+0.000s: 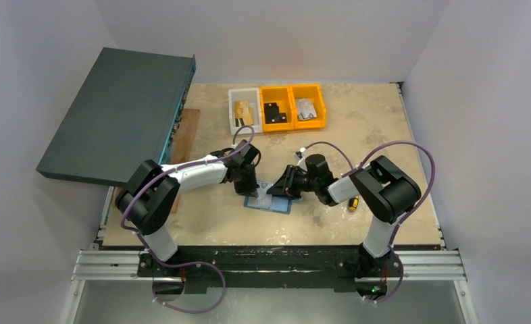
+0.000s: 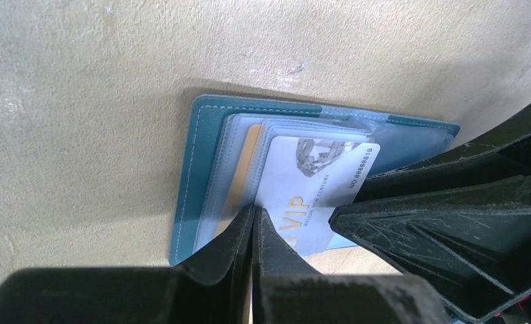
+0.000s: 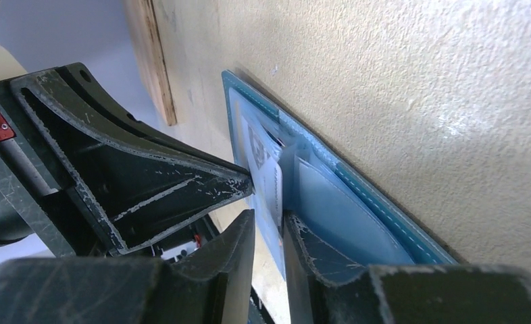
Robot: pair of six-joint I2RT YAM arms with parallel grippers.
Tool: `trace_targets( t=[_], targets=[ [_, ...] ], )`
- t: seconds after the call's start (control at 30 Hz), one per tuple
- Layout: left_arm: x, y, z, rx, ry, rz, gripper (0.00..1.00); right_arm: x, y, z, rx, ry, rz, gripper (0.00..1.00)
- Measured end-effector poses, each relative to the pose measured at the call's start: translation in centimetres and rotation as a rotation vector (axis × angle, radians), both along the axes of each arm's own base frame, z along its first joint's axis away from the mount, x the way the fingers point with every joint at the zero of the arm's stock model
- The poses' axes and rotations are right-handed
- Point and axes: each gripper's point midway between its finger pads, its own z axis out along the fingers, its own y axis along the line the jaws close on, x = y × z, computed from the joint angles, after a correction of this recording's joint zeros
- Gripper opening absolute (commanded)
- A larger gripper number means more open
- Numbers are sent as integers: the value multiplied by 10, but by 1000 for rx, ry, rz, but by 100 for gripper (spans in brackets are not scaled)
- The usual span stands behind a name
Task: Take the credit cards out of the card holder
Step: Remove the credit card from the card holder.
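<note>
The teal-blue card holder (image 1: 271, 202) lies open on the table between my two grippers; it also shows in the left wrist view (image 2: 202, 135) and the right wrist view (image 3: 357, 196). A silvery-white VIP credit card (image 2: 317, 182) sticks partway out of its clear sleeves, and a gold-tan card (image 2: 248, 158) sits in a sleeve beside it. My left gripper (image 1: 248, 187) (image 2: 255, 210) is shut with nothing between its jaws, its tip on the sleeves next to the VIP card. My right gripper (image 1: 284, 189) (image 3: 268, 226) straddles the card's edge (image 3: 271, 185) with a narrow gap.
A white bin (image 1: 244, 121) and two orange bins (image 1: 276, 125) (image 1: 309, 123) with small items stand at the back. A large dark teal flat box (image 1: 117, 115) leans at the left over a wooden board (image 1: 186, 135). A small yellow-black object (image 1: 352, 203) lies by the right arm.
</note>
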Motion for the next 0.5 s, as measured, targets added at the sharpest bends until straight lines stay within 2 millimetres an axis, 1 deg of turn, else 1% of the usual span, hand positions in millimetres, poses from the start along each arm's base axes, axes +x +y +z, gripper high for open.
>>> trace_targets(
  t=[0.17,0.27,0.37,0.5],
  targets=[
    [0,0,0,-2,4,2,0,0,-1,-2,20,11,-9,9],
    [0,0,0,-4,7,3,0,-1,-2,-2,23,17,-15,4],
    [0,0,0,-4,8,3,0,0,-3,-3,25,23,-21,2],
    [1,1,-1,-6,13,12,0,1,-6,-4,25,23,-27,2]
  ],
)
